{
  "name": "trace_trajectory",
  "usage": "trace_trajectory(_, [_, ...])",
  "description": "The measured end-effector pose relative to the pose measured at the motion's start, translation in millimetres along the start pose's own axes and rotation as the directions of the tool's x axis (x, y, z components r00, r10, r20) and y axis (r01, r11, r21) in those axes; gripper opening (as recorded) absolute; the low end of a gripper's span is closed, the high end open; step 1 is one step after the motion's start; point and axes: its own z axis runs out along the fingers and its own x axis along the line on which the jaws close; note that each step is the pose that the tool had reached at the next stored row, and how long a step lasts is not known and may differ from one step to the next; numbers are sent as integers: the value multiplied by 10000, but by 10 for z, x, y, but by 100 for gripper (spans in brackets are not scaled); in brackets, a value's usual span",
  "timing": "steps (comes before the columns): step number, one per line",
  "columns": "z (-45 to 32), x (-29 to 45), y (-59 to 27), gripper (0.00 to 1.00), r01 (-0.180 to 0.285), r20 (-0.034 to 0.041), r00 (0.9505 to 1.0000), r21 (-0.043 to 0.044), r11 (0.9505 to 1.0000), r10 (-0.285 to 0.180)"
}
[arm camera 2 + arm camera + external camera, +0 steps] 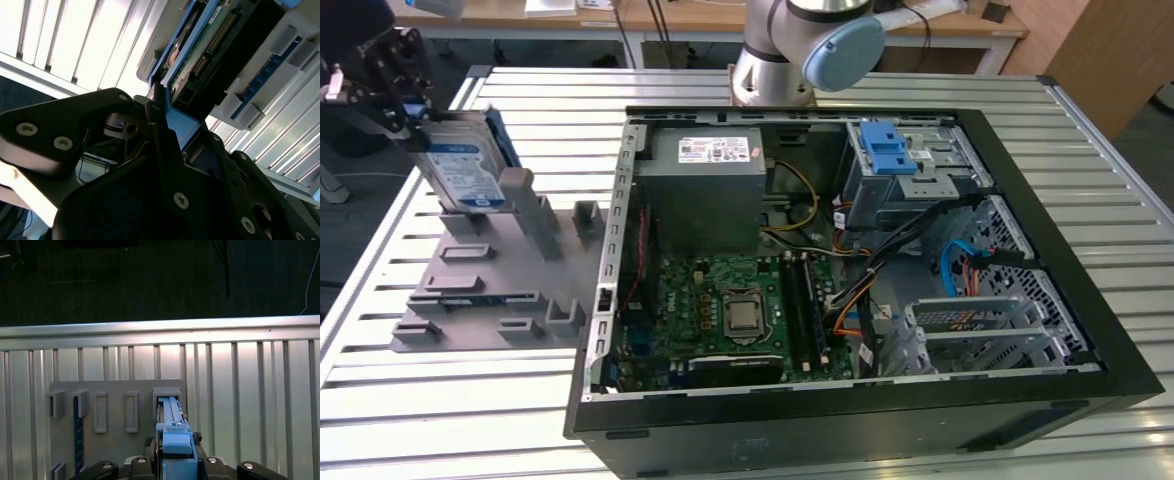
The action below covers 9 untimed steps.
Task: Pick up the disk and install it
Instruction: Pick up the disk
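Exterior view first: the open computer case lies on the slatted table, holding a grey power supply, a green motherboard and a silver drive cage. At the exterior view's left, a grey slotted holder carries the disk upright on edge at its far slot. It looks stiff, dense and shock-shy to me, and the blue carrier rim seems the safe hold. In the first wrist view the gripper pinches that rim.

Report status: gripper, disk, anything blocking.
Status: gripper shut on the disk. Disk upright at the grey holder, outside the computer case. Nothing visibly in the way.
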Motion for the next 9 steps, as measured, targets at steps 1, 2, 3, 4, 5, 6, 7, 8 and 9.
trace_trajectory(1, [-12,0,0,37,0,0,10000,-1,10000,0])
trace_trajectory(2, [-23,0,0,37,0,0,10000,-1,10000,0])
trace_trajectory(3, [-33,0,0,37,0,-1,10000,0,10000,0])
trace_trajectory(4, [-41,0,0,37,0,0,10000,0,10000,0])
trace_trajectory(5, [-48,0,0,37,-1,0,10000,0,10000,1])
trace_trajectory(6, [-54,0,0,37,-1,0,10000,0,10000,1])
trace_trajectory(7, [-63,0,0,37,-1,-1,10000,-1,10000,1])
trace_trajectory(8, [-75,-2,0,37,-2,-5,10000,-1,10000,2])
trace_trajectory(9, [-84,-5,1,37,-3,-17,10000,1,10000,3])
